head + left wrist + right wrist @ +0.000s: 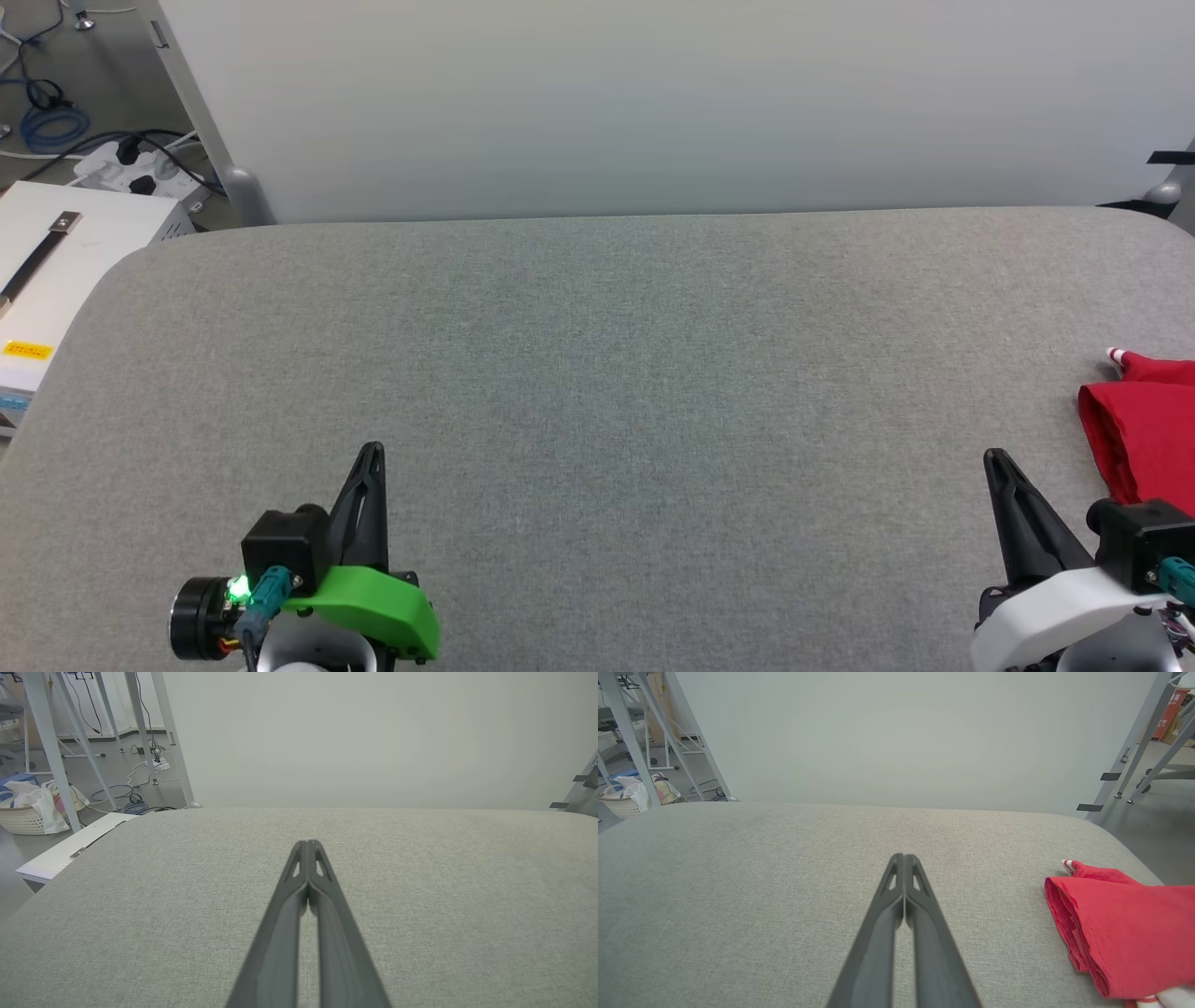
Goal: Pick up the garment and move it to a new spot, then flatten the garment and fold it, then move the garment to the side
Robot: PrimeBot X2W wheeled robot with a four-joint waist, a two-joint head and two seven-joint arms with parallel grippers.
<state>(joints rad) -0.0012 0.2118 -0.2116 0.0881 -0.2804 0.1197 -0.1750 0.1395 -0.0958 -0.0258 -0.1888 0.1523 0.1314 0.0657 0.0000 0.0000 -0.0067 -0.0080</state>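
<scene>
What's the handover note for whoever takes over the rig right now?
Left claw: shut, empty, over the near left part of the table.
Right claw: shut, empty, near right; the garment lies just to its right.
Garment: at the table's right edge, in stacked folded layers, with a bit of striped trim at its far corner.
Done, by the look of it: folded and moved to the side.
Left: probably nothing. Part of the garment runs out of frame, so check that the fold is neat.
</scene>
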